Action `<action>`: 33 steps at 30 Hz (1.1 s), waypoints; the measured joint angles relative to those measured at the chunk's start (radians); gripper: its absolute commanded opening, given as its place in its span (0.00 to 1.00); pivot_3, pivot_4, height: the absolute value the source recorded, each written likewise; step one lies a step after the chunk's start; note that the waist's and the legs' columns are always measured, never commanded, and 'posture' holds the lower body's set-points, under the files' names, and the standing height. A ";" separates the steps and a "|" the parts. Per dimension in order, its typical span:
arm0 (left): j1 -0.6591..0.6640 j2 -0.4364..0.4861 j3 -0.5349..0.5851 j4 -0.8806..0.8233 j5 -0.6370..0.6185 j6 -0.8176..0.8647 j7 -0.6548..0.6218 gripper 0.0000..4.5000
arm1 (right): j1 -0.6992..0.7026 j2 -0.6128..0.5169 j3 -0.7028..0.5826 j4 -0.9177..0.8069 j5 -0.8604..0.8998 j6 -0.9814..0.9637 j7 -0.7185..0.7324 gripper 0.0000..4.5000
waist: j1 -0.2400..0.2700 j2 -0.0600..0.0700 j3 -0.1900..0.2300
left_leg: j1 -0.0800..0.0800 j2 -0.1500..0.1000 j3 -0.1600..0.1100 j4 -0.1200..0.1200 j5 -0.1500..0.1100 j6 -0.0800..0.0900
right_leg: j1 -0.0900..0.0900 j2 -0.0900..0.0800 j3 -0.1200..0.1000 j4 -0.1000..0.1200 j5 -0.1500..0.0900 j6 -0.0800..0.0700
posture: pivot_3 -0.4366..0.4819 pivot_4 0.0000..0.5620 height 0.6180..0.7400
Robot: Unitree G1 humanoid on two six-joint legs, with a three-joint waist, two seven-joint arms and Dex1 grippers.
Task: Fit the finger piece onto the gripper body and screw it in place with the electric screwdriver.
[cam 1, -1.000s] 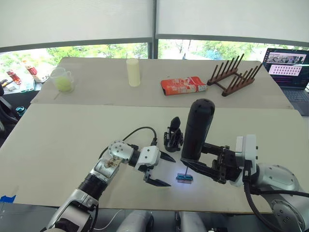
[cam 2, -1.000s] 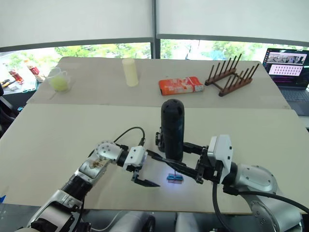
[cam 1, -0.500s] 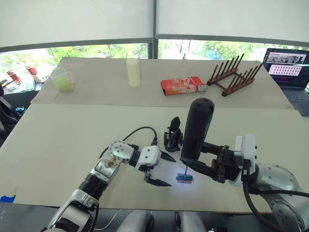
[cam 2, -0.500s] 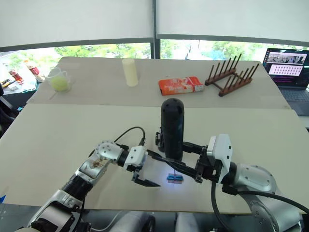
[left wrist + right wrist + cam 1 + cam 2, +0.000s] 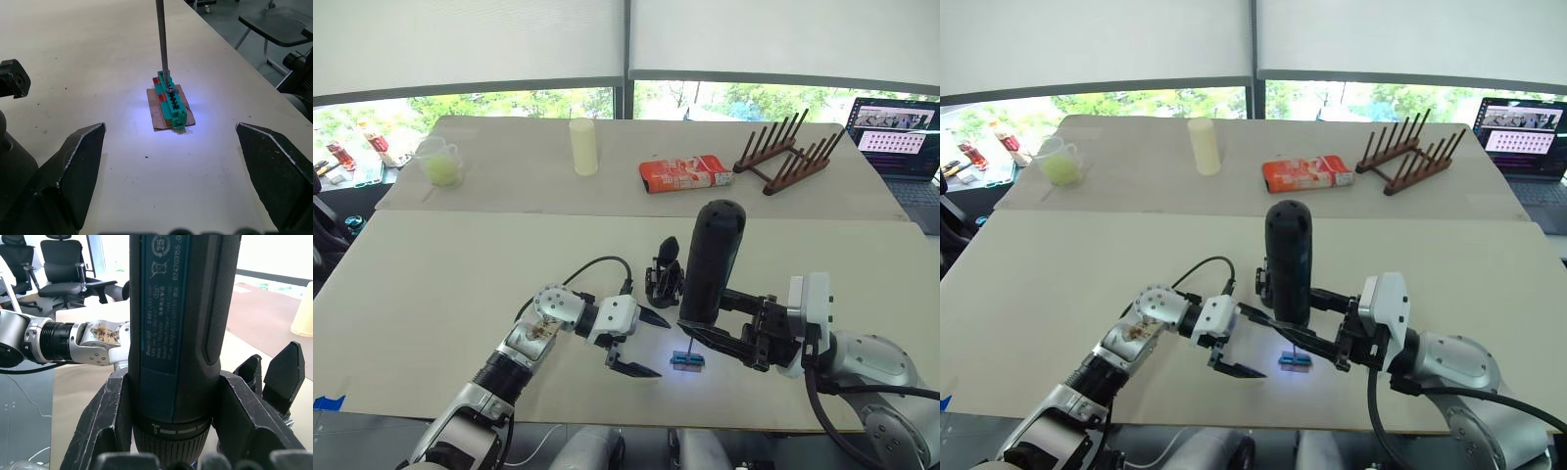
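On the near cream table [image 5: 431, 284], a fat black-and-dark-blue electric screwdriver [image 5: 710, 262] standing straight up, squeezed tight between the two black fingers of the right gripper [image 5: 715, 328]. Thin metal bit [image 5: 162, 41] pointing down, its tip touching a small screw on top of a little green-and-brown block [image 5: 170, 105], with a bluish-white glow on the table all around. Just beside the block, on the robot's left, the left gripper [image 5: 634, 344], fingers spread wide apart and holding nothing, one finger on each side of the block in the left wrist view but not touching it. Just behind the screwdriver, the small chunky black gripper body [image 5: 665, 275] with two pointed fingers sticking up, sitting on the table near the left gripper. The flat black finger piece is one of these two. Farther back on the second table: a clear cup with something green [image 5: 440, 162], a pale yellow tube [image 5: 582, 146], a red packet [image 5: 685, 172], a brown wooden rack [image 5: 786, 155] and an open laptop [image 5: 899, 142].
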 measured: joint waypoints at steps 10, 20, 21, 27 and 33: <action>0.000 -0.003 -0.001 0.000 0.001 0.000 0.006 1.00 | 0.000 0.000 0.000 0.000 0.001 0.000 -0.002 0.43 | 0.000 0.000 0.000 | 0.000 0.000 0.000 0.000 0.000 0.000 | 0.000 0.000 0.000 0.000 0.000 0.000 | 0.48 0.27 1.00; 0.000 -0.004 -0.002 0.000 0.002 0.000 0.006 1.00 | -0.002 0.000 0.001 0.000 0.001 0.001 -0.005 0.43 | 0.000 0.000 0.000 | 0.000 0.000 0.000 0.000 0.000 0.000 | 0.000 0.000 0.000 0.000 0.000 0.000 | 0.48 0.27 1.00; 0.000 -0.004 -0.002 0.000 0.002 0.000 0.006 1.00 | -0.002 0.000 0.002 0.000 0.001 0.001 -0.005 0.43 | 0.000 0.000 0.000 | 0.000 0.000 0.000 0.000 0.000 0.000 | 0.000 0.000 0.000 0.000 0.000 0.000 | 0.48 0.27 1.00; 0.000 -0.004 -0.002 0.000 0.005 0.000 0.006 1.00 | 0.003 0.000 0.002 -0.001 0.001 0.001 -0.006 0.43 | 0.000 0.000 0.000 | 0.000 0.000 0.000 0.000 0.000 0.000 | 0.000 0.000 0.000 0.000 0.000 0.000 | 0.48 0.27 1.00; 0.000 -0.004 -0.002 0.000 0.007 0.000 0.006 1.00 | 0.003 0.000 0.007 -0.001 0.001 0.001 -0.008 0.43 | 0.000 0.000 0.000 | 0.000 0.000 0.000 0.000 0.000 0.000 | 0.000 0.000 0.000 0.000 0.000 0.000 | 0.48 0.27 1.00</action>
